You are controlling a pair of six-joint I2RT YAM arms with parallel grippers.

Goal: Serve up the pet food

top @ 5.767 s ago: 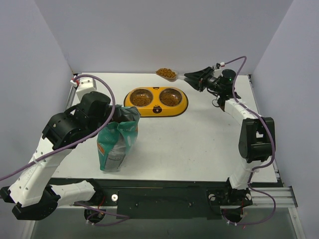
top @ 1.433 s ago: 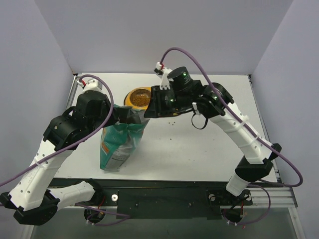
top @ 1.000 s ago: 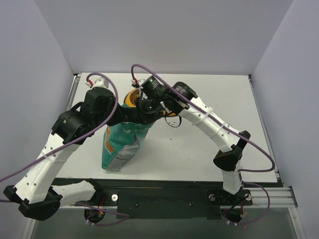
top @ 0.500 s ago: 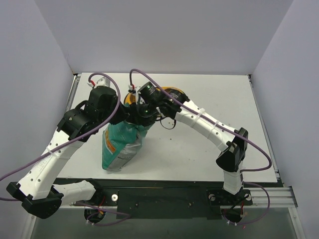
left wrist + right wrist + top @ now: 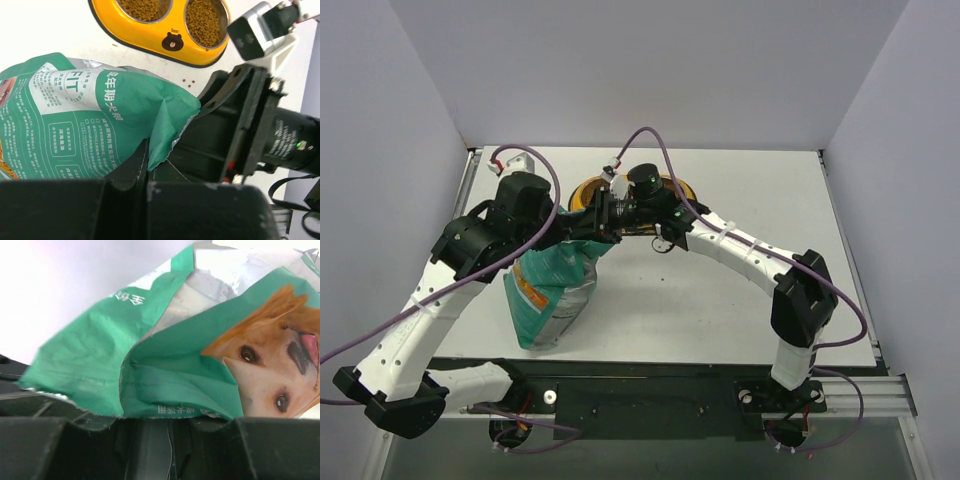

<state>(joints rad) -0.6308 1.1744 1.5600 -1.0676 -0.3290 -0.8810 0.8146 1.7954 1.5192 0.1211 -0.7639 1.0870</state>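
Kibble [image 5: 202,20] fills both feeder [image 5: 150,50] bowls; few stray pellets [image 5: 189,80] on table [image 5: 50,27]. My left gripper [image 5: 147,170] pinches bag [image 5: 90,120] rim; right gripper [image 5: 603,215] at bag mouth, its jaws mostly closed. Serving looks largely done, I judge.

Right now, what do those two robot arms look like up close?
Both have white link shells and chunky black joint housings: left arm, right arm. A purple cable loops along each. A green light glows on the right wrist. The fingers are blocky, matt black.
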